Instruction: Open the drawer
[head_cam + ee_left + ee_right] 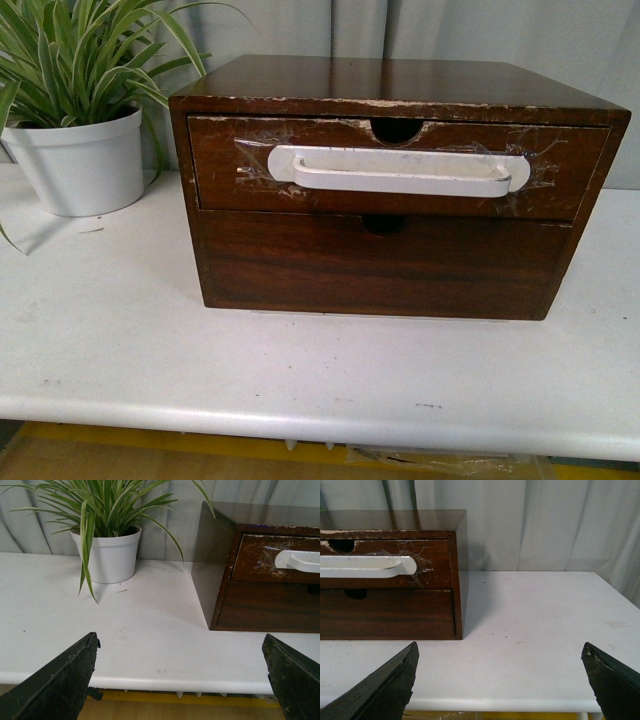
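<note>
On table point(100, 330), drawer point(400, 206) closed, interior hidden

A small drawer cabinet point(400, 80) stands on the bench point(120, 340). The drawer point(400, 205) sits in the cabinet's upper slot, with a bar handle point(400, 172) fixed across its front. A second drawer front point(380, 275) lies directly below it. A potted plant point(85, 160) stands on the bench to the left of the cabinet, near it. A curtain point(450, 30) hangs behind both.
</note>
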`<state>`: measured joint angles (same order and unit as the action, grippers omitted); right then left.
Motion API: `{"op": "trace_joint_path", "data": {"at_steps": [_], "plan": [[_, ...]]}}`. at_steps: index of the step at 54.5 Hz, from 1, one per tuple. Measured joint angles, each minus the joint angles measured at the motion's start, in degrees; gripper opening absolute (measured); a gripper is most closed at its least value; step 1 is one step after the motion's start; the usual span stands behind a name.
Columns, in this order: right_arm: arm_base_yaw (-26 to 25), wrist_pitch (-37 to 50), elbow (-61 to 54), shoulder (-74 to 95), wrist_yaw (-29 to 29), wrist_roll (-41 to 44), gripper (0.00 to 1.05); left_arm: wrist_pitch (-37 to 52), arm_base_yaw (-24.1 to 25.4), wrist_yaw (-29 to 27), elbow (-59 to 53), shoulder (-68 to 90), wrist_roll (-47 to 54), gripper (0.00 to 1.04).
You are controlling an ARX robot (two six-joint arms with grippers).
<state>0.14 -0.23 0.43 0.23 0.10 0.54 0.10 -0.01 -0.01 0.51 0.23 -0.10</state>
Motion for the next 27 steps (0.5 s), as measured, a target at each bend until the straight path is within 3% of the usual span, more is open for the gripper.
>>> {"op": "trace_joint_path", "data": {"at_steps": [27], "plan": [[0.00,0.00,0.00,0.00,0.00,0.00,0.96,0.00,0.00,0.00,0.00,0.00,0.00,0.99]]}}
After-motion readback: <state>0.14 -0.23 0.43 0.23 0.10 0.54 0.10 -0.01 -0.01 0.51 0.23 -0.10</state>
